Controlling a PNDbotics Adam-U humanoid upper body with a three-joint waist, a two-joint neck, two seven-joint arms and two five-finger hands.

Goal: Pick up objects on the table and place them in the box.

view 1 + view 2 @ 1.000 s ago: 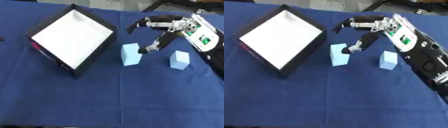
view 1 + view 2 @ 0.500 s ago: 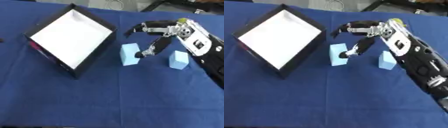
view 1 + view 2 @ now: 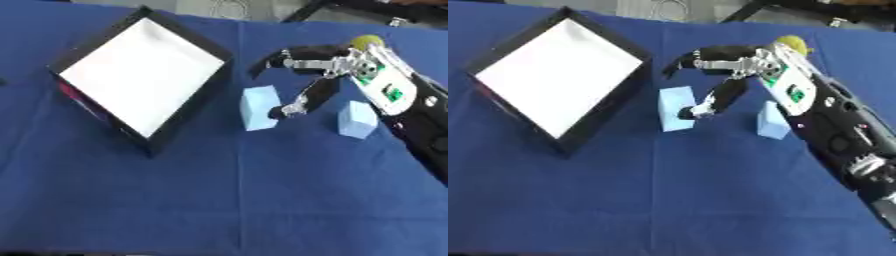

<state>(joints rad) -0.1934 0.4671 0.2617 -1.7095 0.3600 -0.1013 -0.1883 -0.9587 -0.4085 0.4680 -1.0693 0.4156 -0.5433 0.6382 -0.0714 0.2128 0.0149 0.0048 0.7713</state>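
The pick of the first block is in hand, I'd say: the right hand (image 3: 319,75) reaches in from the right edge to the pale blue block (image 3: 260,101) at the frame's centre, just right of the black box (image 3: 191,107) with its white floor, which fills the upper left. The hand is spread, long fingers arched above the block and the thumb's tip against its right face. Next it needs to close on the block. A second blue block (image 3: 356,119) waits right of centre on the blue tablecloth (image 3: 219,200).
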